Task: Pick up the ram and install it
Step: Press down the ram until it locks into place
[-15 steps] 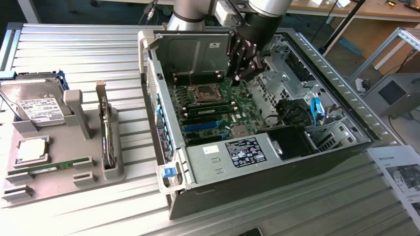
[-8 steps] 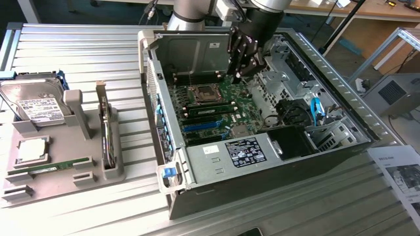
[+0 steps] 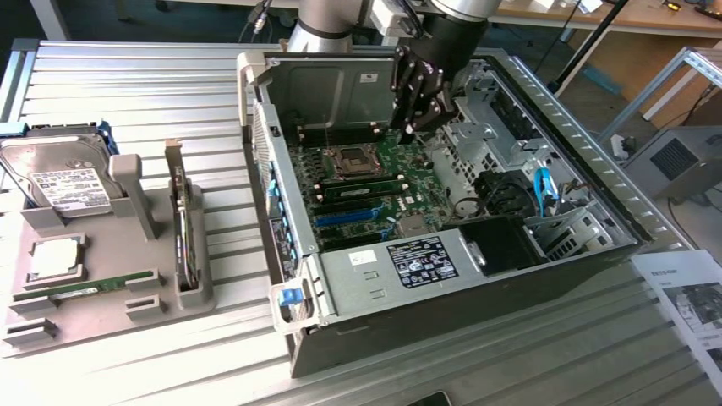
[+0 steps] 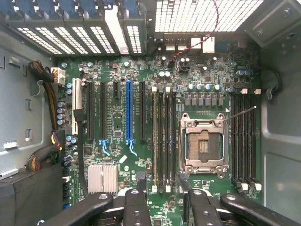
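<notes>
The ram (image 3: 84,288), a thin green stick, lies flat in the grey holder tray (image 3: 113,326) at the exterior view's left, far from my gripper. My gripper (image 3: 423,125) hangs over the motherboard inside the open computer case (image 3: 373,279), beside the empty processor socket (image 3: 350,158). In the wrist view my gripper (image 4: 165,207) is open, with nothing between its black fingers (image 4: 136,207). Below it run the black memory slots (image 4: 164,141) beside the socket (image 4: 202,141). One green stick (image 3: 363,181) stands seated in a slot (image 4: 154,136).
On the tray also sit a hard drive (image 3: 62,182), a square silver processor chip (image 3: 53,258) and an upright expansion card (image 3: 181,220). The case's walls, drive cage (image 3: 338,89) and cables (image 3: 508,194) close in around the motherboard. A paper sheet (image 3: 688,296) lies at the right.
</notes>
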Available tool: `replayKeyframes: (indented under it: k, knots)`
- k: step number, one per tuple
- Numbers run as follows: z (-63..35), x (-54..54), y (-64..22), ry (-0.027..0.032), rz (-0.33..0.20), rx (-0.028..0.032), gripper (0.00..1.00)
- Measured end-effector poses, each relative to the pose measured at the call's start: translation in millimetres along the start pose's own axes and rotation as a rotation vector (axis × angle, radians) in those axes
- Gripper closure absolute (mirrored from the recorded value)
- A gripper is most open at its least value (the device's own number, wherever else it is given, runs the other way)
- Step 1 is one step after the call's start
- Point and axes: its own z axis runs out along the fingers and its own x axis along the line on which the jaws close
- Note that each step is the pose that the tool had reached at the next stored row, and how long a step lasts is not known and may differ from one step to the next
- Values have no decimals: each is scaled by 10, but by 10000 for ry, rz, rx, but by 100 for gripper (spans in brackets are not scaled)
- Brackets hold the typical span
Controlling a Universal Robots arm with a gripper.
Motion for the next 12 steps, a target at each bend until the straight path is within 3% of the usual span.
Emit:
replayKeyframes:
  k: [4, 6, 7, 9, 12]
  knots:
    - [0, 0, 0, 1, 0, 0, 64]
    - [0, 0, 0, 1, 0, 0, 77]
    - [0, 0, 0, 1, 0, 0, 77]
    - [0, 0, 0, 1, 0, 0, 89]
    - [0, 0, 0, 1, 0, 0, 89]
